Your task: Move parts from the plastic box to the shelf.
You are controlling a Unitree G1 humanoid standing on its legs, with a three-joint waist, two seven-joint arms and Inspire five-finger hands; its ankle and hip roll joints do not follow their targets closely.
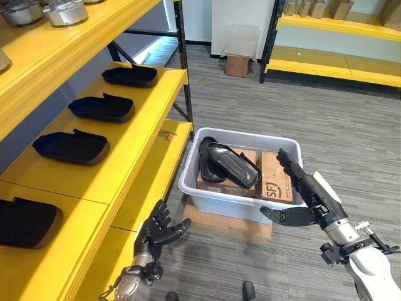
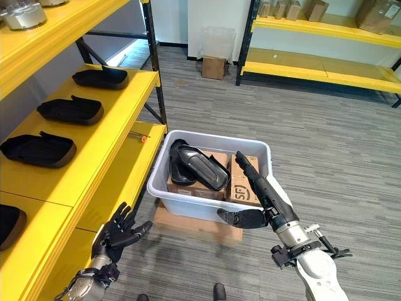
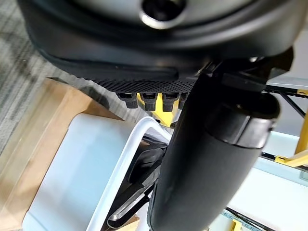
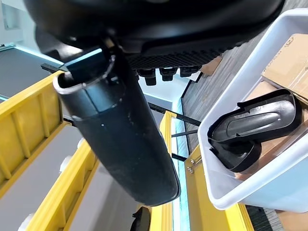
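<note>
Black parts lie on cardboard boxes (in the plastic box).

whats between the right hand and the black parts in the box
In the left eye view, cardboard boxes lie in the plastic box between the open right hand and the black parts, which rest on them.

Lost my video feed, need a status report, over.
Right hand open over plastic box, holding nothing. Left hand open, low by shelf. Black parts in box. Nothing blocking.
</note>
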